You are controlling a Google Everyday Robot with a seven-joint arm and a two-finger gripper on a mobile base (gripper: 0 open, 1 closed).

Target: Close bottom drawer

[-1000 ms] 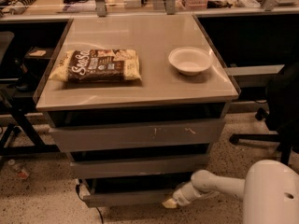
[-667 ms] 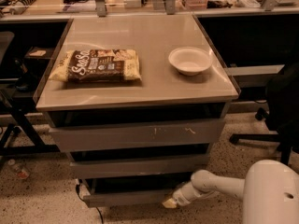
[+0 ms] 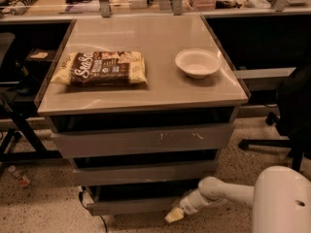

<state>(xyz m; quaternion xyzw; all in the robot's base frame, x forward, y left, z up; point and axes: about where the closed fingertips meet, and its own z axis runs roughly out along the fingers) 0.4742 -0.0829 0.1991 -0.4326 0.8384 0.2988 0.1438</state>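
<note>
**Gripper Down Low by the Bottom Drawer**

The bottom drawer (image 3: 129, 206) is the lowest grey strip on the cabinet, near the bottom middle of the frame, just above the speckled floor. It looks like the thinnest of the three fronts. There is a dark gap above it.

The gripper (image 3: 174, 215) is right at the strip's right end, low down, with a yellowish tip. I cannot tell how wide it is spread. Its white arm (image 3: 223, 192) reaches in from the big white robot body (image 3: 282, 200) at the lower right.

Above the bottom drawer is the middle drawer (image 3: 143, 173). Above that is the top drawer (image 3: 146, 140), the widest one, with pale scratches. On the cabinet top (image 3: 146, 93) a bag of snacks (image 3: 100, 68) lies on the left. A white bowl (image 3: 197, 62) sits on the right, well apart from the bag. A dark chair (image 3: 294, 106) stands at the right edge.
</note>
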